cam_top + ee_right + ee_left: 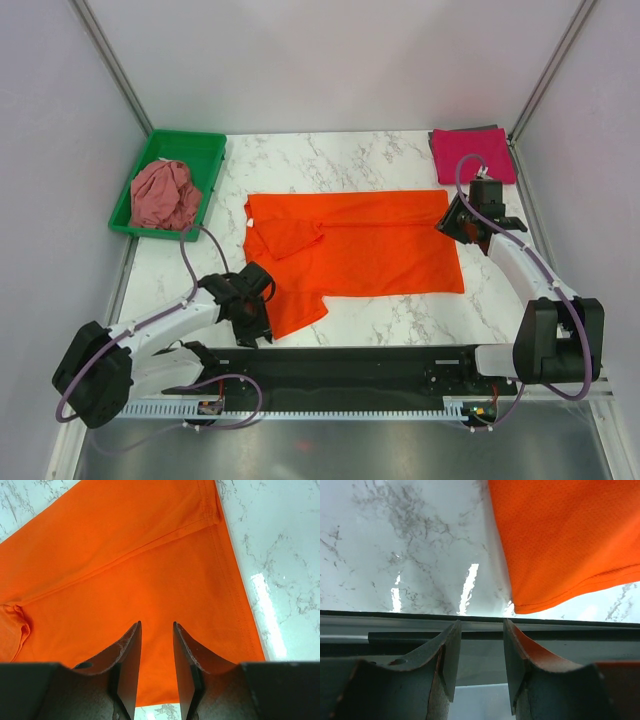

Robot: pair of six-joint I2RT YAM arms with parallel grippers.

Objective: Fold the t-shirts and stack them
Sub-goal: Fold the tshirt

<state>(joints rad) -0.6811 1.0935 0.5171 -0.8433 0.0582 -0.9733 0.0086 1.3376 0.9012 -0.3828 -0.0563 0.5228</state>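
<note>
Orange shirt (350, 250) lies mid-table with its far side folded over toward the middle, hem toward the right edge, one sleeve trailing toward the near edge.

My left pincer (250, 305) is by that near sleeve, jaws narrowly apart, holding nothing. My right pincer (455, 215) is over the hem corner by the right edge, also at a narrow gap and empty.

Risks:
- With so little gap, a pinch may catch only the top layer, and the fold would come out lopsided.
- The sleeve tip sits just off my left fingers; closing there would likely miss it.
- Uneven pulls from the two sides would skew the cloth.

Count: three shirts.
- Orange.
- Pink shirt (472, 155), folded at the far right corner.
- Rose shirt (165, 195), bunched in the one green tray (205, 150) at the far left corner.

Two pincers.
</note>
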